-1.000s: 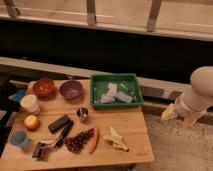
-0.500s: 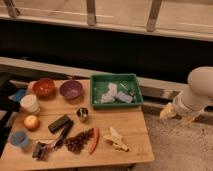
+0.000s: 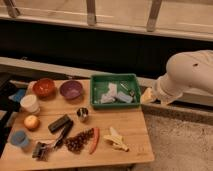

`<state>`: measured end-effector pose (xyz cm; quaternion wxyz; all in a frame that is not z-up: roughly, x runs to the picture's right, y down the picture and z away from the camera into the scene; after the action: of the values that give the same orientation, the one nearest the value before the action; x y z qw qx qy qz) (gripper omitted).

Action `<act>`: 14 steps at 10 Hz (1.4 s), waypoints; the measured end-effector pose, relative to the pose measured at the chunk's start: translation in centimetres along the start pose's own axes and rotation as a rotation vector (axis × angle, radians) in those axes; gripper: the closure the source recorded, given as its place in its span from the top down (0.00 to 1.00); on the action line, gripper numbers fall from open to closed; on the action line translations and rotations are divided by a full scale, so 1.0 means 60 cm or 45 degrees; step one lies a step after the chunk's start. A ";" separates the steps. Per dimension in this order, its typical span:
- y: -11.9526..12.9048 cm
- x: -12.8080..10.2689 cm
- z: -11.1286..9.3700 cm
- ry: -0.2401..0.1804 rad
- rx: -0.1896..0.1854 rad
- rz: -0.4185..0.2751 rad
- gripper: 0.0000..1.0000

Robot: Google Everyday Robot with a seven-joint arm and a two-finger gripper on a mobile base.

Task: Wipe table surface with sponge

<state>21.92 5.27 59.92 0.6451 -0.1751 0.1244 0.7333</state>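
Sponge (image 3: 125, 98) position: in the gripper's jaws, just to the right of the green tray (image 3: 115, 76). The tray sits at the far right corner of the table (image 3: 132, 127). Left of the tray stand a purple bowl (image 3: 71, 89) and an orange bowl (image 3: 44, 86); a small metal cup (image 3: 82, 115) stands nearer the front. Gripper (image 3: 147, 95) position: off the table's right edge, just beside the tray's right wall, on the white arm (image 3: 187, 75). Jaws spread apart, holding the sponge.

This is looking like an indoor test area: a prop-laden table (image 3: 127, 124) is standing below railings (image 3: 91, 12). The gripper (image 3: 148, 95) is hanging beside its right edge.
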 end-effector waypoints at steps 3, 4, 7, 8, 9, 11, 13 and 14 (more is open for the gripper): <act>0.001 0.000 0.000 0.001 0.000 0.000 0.62; 0.001 -0.001 0.001 -0.003 0.001 0.006 0.62; 0.017 -0.062 0.031 -0.055 0.019 -0.012 0.62; 0.024 -0.085 0.040 -0.070 0.025 -0.025 0.62; 0.036 -0.117 0.051 -0.091 0.035 -0.044 0.62; 0.064 -0.166 0.079 -0.107 0.018 -0.071 0.62; 0.070 -0.185 0.112 -0.083 -0.037 -0.065 0.62; 0.070 -0.185 0.113 -0.082 -0.039 -0.065 0.62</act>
<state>18.28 -2.57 70.56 0.6643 -0.1644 0.0879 0.7238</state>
